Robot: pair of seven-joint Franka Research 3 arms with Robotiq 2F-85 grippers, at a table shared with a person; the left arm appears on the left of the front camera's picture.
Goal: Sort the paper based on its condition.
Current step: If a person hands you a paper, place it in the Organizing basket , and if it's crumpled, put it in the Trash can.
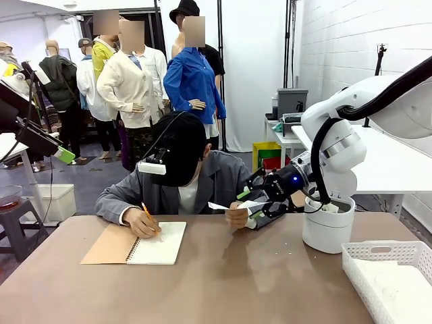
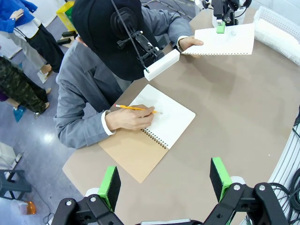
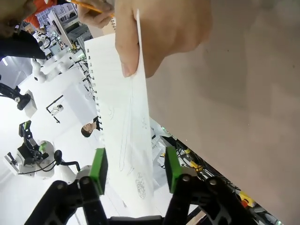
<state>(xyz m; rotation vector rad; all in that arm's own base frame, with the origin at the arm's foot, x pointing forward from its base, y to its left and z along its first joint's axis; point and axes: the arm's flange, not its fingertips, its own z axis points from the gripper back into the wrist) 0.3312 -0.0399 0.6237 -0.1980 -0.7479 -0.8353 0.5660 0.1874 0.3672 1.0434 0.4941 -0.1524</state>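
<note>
A person across the table holds out a flat white sheet of paper (image 1: 233, 205) in one hand (image 1: 237, 216). My right gripper (image 1: 254, 202) is at the sheet's edge. In the right wrist view the paper (image 3: 123, 117) hangs between the two green pads (image 3: 98, 169), which stand apart on either side of it without pinching it, so the gripper is open. In the left wrist view my left gripper (image 2: 165, 183) hovers open and empty, high above the table. It looks down on the same sheet (image 2: 227, 40) and the right gripper (image 2: 220, 21).
The person's other hand writes with a pencil (image 1: 148, 213) in a spiral notebook (image 1: 138, 244) at the table's left. A white lattice basket (image 1: 378, 255) with something white in it stands at front right. A white cylindrical bin (image 1: 327, 233) stands behind the basket.
</note>
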